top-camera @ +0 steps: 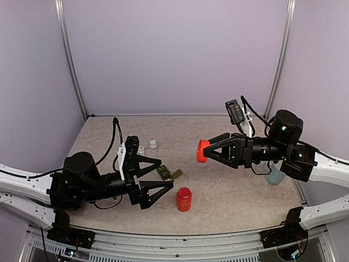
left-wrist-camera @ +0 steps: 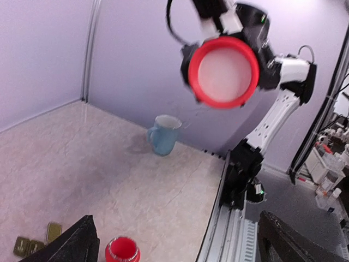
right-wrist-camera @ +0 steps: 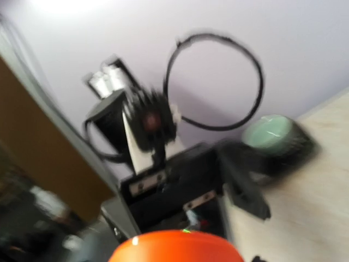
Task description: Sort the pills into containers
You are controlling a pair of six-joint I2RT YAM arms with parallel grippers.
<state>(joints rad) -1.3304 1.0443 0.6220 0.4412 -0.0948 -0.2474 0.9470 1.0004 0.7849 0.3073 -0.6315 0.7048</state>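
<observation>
My left gripper (top-camera: 166, 177) stands wide open with nothing between its fingers (left-wrist-camera: 76, 243). The dark green containers (top-camera: 175, 174) lie on the table by its fingertips, and show at the lower left corner in the left wrist view (left-wrist-camera: 37, 241). An uncapped red bottle (top-camera: 184, 198) stands just right of that gripper, its open mouth (left-wrist-camera: 122, 250) facing up. My right gripper (top-camera: 206, 152) hangs above the table, shut on the bottle's red cap (left-wrist-camera: 224, 71), which fills the bottom edge of the blurred right wrist view (right-wrist-camera: 177, 246). No pills show in any view.
A pale blue mug (left-wrist-camera: 163, 134) stands at the table's right side, behind the right arm (top-camera: 275, 176). Two small clear vials (top-camera: 153, 144) sit behind the left arm. The table's near edge rail (left-wrist-camera: 218, 218) runs close to the red bottle.
</observation>
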